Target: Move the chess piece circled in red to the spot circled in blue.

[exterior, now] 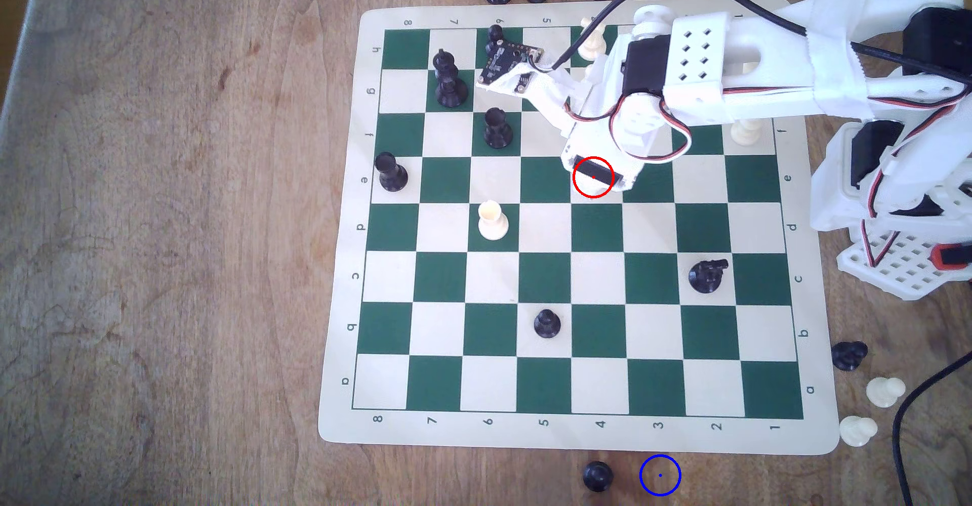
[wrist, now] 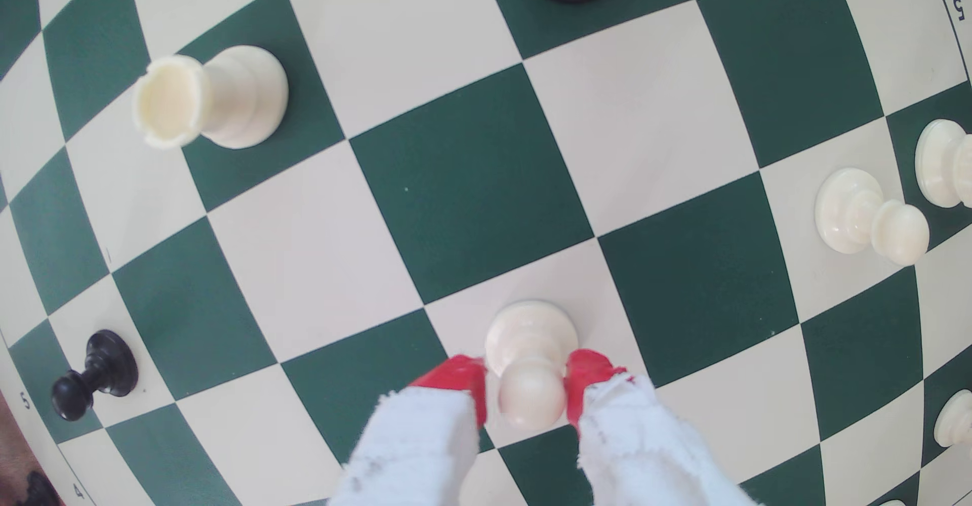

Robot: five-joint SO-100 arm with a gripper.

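You're at the grasp — the gripper (wrist: 528,388) brackets the white pawn's (wrist: 528,359) head on its cream square, whether clamped I cannot tell; next squeeze, lift, carry to the blue ring (exterior: 660,475) off the board's near edge

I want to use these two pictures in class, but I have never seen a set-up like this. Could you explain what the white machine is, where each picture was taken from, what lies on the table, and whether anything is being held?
The white machine is a small robot arm reaching over a green and cream chessboard on a wooden table. One picture looks down from a camera above the table. The other comes from a camera on the arm's wrist, looking past its two red-tipped fingers.

Black and cream pieces stand on the board, among them a cream rook; spare pieces sit beside it. The wrist view shows the fingers on either side of a cream pawn that stands on a cream square. They are close around its head, but whether they grip it I cannot tell. Off the board's near edge a blue ring marks bare wood.
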